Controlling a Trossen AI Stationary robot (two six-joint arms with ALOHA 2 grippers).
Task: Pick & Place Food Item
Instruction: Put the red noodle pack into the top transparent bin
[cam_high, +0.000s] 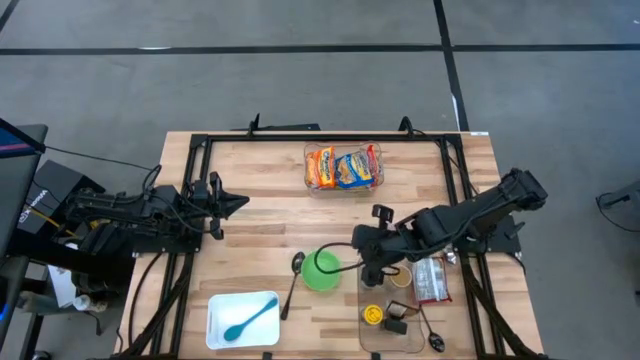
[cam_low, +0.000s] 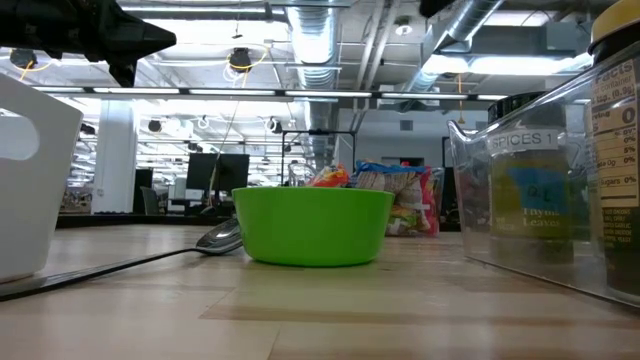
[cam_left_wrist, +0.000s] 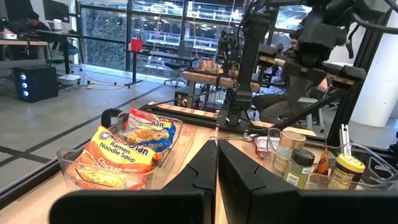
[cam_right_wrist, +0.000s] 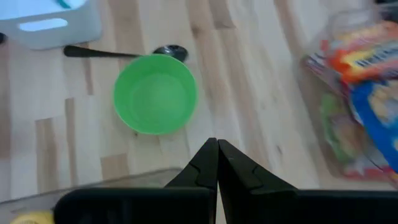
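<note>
The food items are ramen noodle packets (cam_high: 343, 168) lying in a clear container (cam_high: 312, 185) at the table's far middle; they also show in the left wrist view (cam_left_wrist: 124, 152) and the right wrist view (cam_right_wrist: 367, 93). A green bowl (cam_high: 322, 270) stands empty on the table near the middle. My right gripper (cam_high: 360, 245) hovers shut above the table, just right of the bowl (cam_right_wrist: 155, 93), pointing slantwise down and holding nothing. My left gripper (cam_high: 238, 203) waits shut and level at the table's left side, pointing toward the right.
A metal spoon (cam_high: 295, 275) lies left of the bowl. A white tray (cam_high: 215, 330) with a blue spoon (cam_high: 250, 320) sits at the near left. A clear bin of spice jars (cam_high: 400, 310) and a snack packet (cam_high: 432, 280) are under and beside my right arm.
</note>
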